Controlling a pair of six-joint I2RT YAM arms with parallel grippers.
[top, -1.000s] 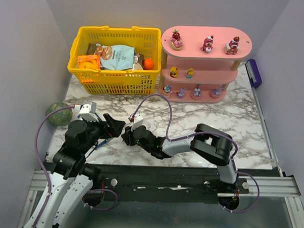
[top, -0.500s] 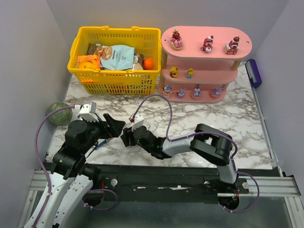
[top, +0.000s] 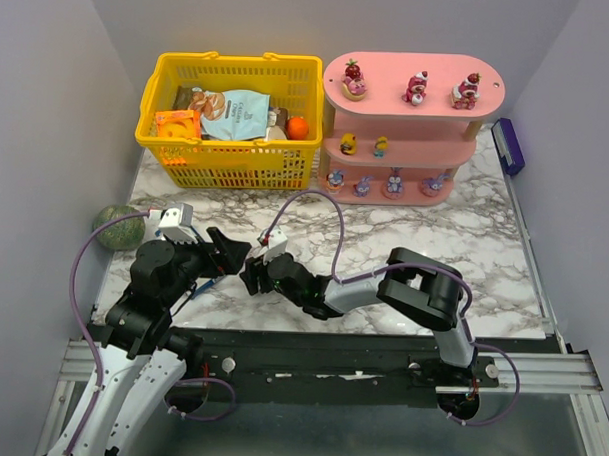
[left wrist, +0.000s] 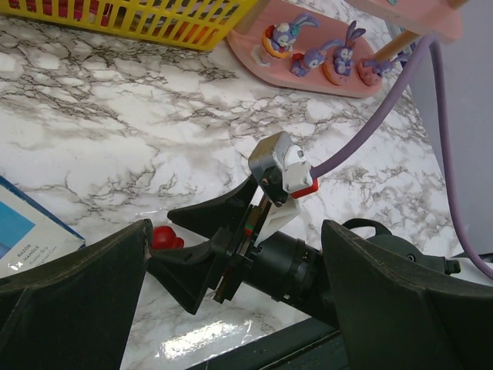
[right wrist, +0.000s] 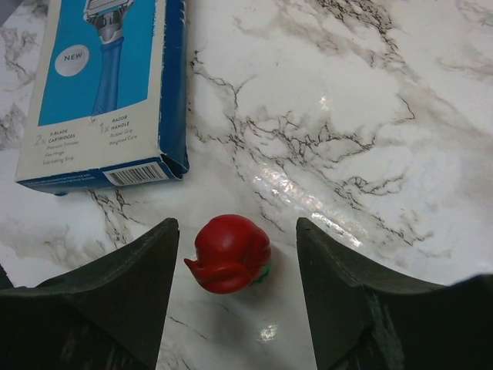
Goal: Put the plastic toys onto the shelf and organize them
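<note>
Here the right gripper (right wrist: 233, 228) is hanging low over the marble table (right wrist: 362, 108) with its jaws standing spread, pinching nothing, and a small red round toy (right wrist: 229, 253) is lying on the tabletop between the two fingers, apparently touching neither. The toy is sitting off-centre in the gap, closer to the finger on the side of the blue razor box (right wrist: 100, 85), which is lying just beyond that finger's tip. The left gripper (left wrist: 236, 231) is pointing at the same spot from the opposite side, its jaws spread wide and empty, with the right gripper's wrist sitting beyond and below them. The pink shelf (top: 384, 99), far ahead of both sets of jaws, is already carrying strawberry-topped figures (top: 416, 89) on its top board and smaller ones below. The risks, as I am judging them, are coming mostly from the toy's shape and position: being round and smooth, it is likely to squirt out or roll if the nearer finger is reaching it first and pushing it sideways before the other is closing in. A grasp taken too high is also risking a slip during the long carry. With the two grippers crowding each other and the purple cable (left wrist: 400, 100) looping nearby, any sideways correction is inviting a bump or a snag.
</note>
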